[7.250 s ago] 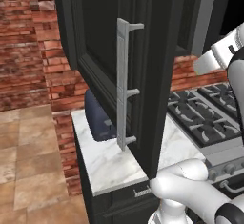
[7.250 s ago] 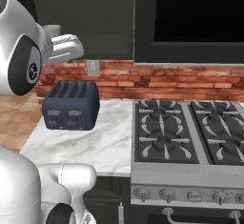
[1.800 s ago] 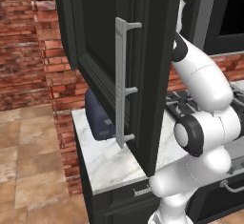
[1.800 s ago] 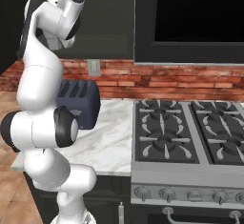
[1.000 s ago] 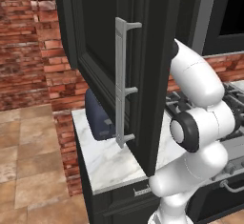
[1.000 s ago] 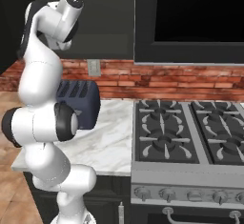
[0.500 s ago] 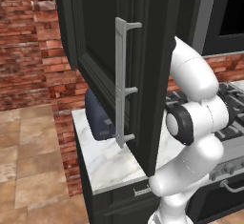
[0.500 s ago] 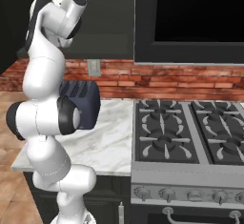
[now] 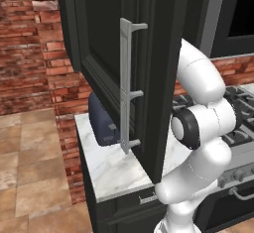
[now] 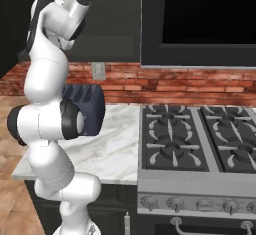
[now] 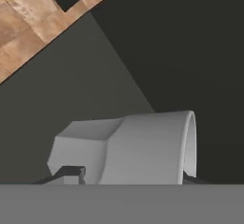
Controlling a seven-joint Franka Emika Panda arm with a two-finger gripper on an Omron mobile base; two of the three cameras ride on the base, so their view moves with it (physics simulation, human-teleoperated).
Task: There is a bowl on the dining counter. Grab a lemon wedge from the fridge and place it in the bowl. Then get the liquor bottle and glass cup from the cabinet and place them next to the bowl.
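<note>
The glass cup [image 11: 138, 147], an opaque-looking grey tumbler, lies sideways across the bottom of the hand view on the dark cabinet shelf. My gripper [image 11: 128, 176] straddles it, one dark fingertip [image 11: 71, 172] against its base end and the other at its rim end, so the jaws are shut on it. The black wall cabinet [image 9: 109, 53] stands open, its door with the long silver bar handle [image 9: 127, 83] swung out toward me. My arm [image 9: 198, 78] reaches up behind that door, and the hand is hidden inside. The upper arm [image 10: 65, 19] bends toward the cabinet opening.
A dark blue toaster [image 9: 101, 118] [image 10: 87, 110] sits on the marble worktop [image 9: 116, 170] below the cabinet, against the brick wall. A gas stove [image 10: 200, 141] lies to the right, with a black appliance [image 10: 200, 14] above it. The open door hangs over the worktop's front edge.
The arm's elbow has swung slightly nearer the cabinet while the hand stayed inside it. The jaws have drawn together around the cup.
</note>
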